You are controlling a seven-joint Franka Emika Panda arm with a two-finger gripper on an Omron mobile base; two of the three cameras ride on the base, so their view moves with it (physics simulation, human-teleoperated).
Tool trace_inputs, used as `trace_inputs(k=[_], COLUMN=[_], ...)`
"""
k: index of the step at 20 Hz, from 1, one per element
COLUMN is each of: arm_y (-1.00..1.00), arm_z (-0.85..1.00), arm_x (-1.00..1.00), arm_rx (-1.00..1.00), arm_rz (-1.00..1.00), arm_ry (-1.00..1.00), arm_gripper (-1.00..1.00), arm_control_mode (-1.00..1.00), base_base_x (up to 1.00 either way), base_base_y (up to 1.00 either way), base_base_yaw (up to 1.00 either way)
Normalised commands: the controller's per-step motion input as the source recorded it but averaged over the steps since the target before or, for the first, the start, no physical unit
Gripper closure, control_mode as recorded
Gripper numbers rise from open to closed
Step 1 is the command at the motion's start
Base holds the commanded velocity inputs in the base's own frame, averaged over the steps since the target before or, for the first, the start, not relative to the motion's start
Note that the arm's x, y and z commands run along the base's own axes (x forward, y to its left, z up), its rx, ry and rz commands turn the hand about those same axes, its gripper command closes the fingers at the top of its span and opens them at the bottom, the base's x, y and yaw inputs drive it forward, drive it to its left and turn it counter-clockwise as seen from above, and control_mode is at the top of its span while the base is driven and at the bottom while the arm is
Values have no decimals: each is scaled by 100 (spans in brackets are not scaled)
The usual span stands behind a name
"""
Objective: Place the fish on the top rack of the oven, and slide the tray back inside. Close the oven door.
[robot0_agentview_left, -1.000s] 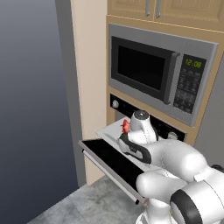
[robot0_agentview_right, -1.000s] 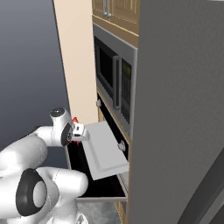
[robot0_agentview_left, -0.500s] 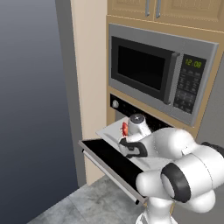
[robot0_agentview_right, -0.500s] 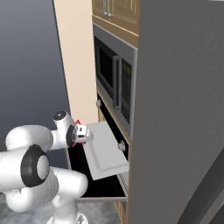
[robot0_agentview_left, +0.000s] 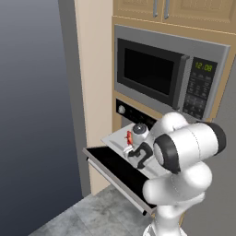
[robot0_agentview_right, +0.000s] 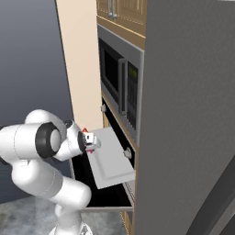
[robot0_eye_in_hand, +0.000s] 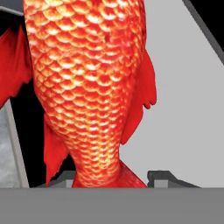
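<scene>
End effector [robot0_agentview_left: 128,140] clamped on the fish [robot0_eye_in_hand: 87,87], above the pulled-out top rack [robot0_agentview_right: 112,163]

red-orange scaled fish [robot0_eye_in_hand: 87,83], pale grey tray [robot0_eye_in_hand: 188,109]

Glossy scaly fish [robot0_eye_in_hand: 87,87], matt smooth pale tray [robot0_agentview_right: 112,160], brushed-metal microwave [robot0_agentview_left: 166,76], wooden cabinets [robot0_agentview_left: 184,9]

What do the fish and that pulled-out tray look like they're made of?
The fish: glossy red-orange scales, shiny like glazed plastic or wet skin; hard to say which. The tray: flat, matte pale grey, probably painted or brushed metal, with no gleam to confirm it.
</scene>
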Motion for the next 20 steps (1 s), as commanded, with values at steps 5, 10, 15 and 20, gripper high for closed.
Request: trace_inputs(k=[5, 10, 15, 20], arm_y=[-1, 0, 0, -7], arm_z=[-34, -47, -44, -37], arm_x=[40, 35, 40, 49], arm_rx=[-5, -7, -6, -4], arm_rz=[0, 0, 0, 0], arm_ry=[0, 0, 0, 0], arm_gripper=[100, 100, 100, 100], arm_control_mode=[-100, -100, -100, -100], base_base_x=[0, 0, 0, 0], base_base_y=[0, 0, 0, 0], base_base_yaw=[0, 0, 0, 0])
